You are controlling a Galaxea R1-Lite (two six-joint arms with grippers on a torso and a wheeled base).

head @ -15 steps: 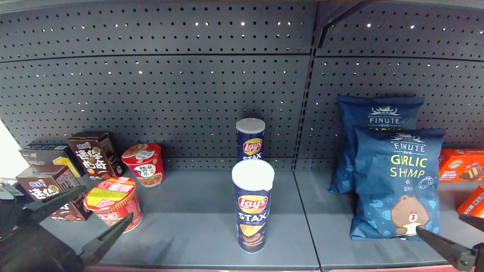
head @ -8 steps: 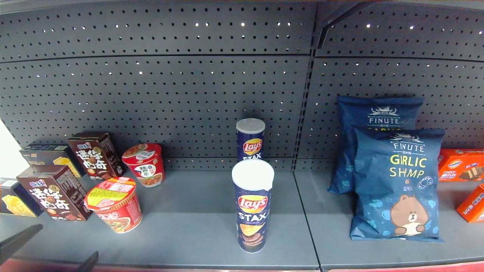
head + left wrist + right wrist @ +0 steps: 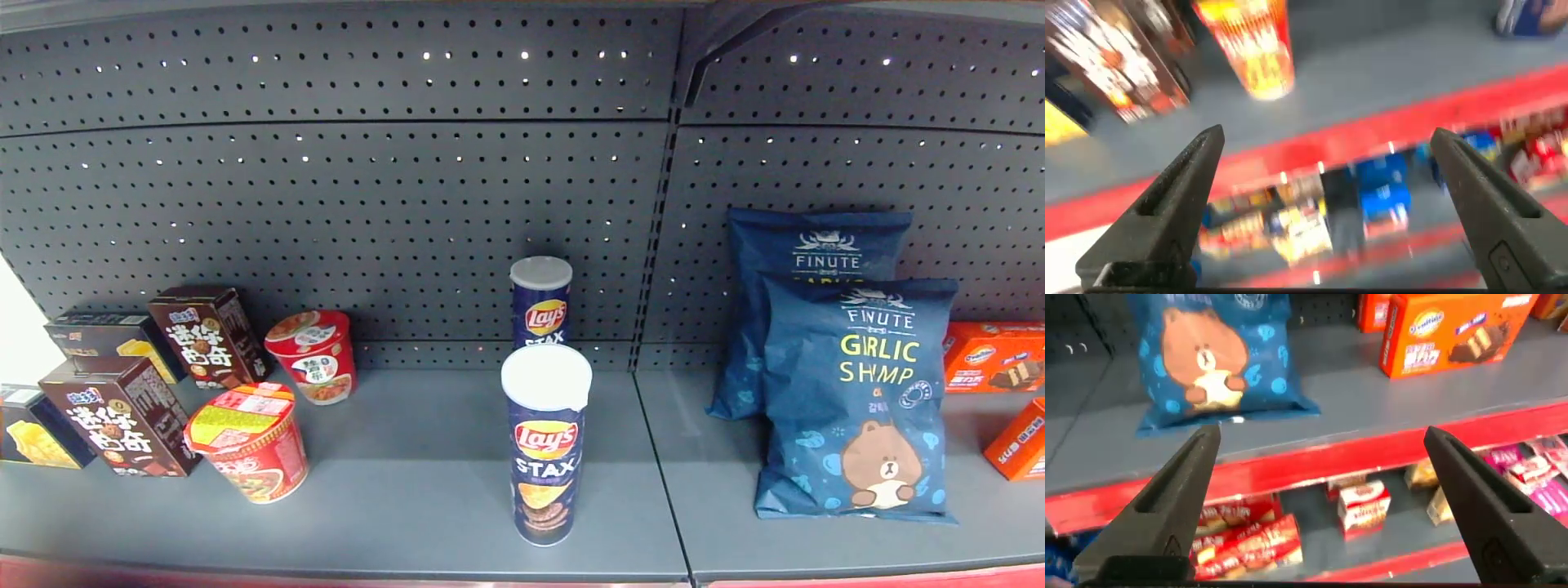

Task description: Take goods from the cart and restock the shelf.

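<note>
Head view: left gripper and right gripper pulled back off shelf; both wide apart, empty, shelf lip just ahead; cart pick likely next.

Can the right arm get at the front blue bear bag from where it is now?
Probably yes. The right gripper is open, just outside the shelf edge, facing the blue bag; nothing stands between them. The orange box sits off to the side.

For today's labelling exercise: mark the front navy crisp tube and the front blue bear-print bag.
front navy crisp tube (image 3: 545, 445), head view, on its label.
front blue bear-print bag (image 3: 857, 408), head view, middle of its face.
</note>
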